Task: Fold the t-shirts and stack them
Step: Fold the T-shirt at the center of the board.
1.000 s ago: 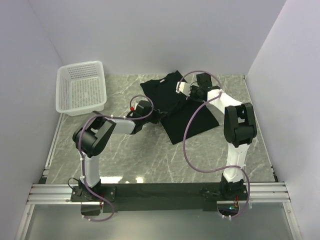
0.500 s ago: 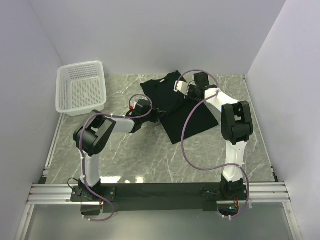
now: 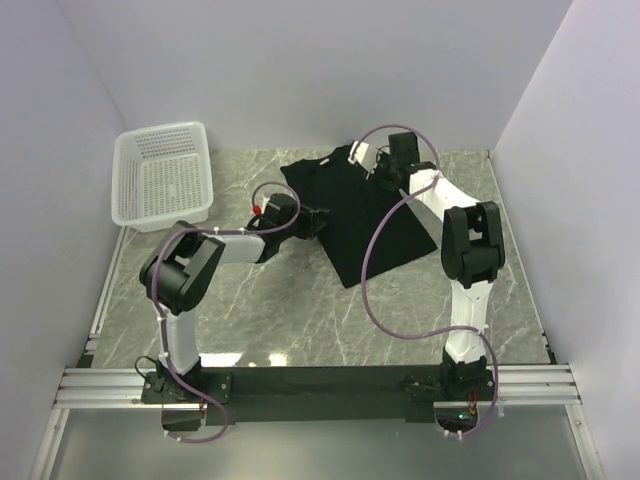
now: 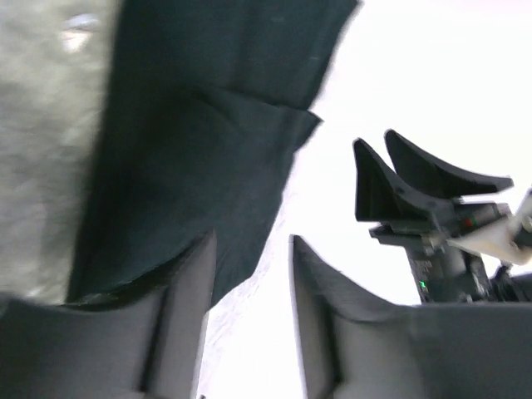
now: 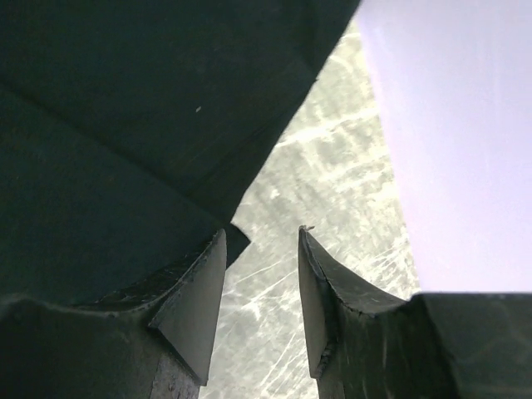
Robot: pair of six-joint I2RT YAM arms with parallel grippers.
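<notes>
Top external shows basket point(image 3: 165, 180) well left of a black t-shirt point(image 3: 372, 222).

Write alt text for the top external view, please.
A black t-shirt lies spread on a marble table, with the left gripper at its left edge and the right gripper near its far edge. A white basket sits at far left.

place: lab test cell | plain white walls point(image 3: 300, 70) (three sides) | aluminium rail point(image 3: 100, 388)

t-shirt point(image 4: 191, 141) — blurred, cut off at top | left tool point(image 3: 321, 220) — too small overhead
</notes>
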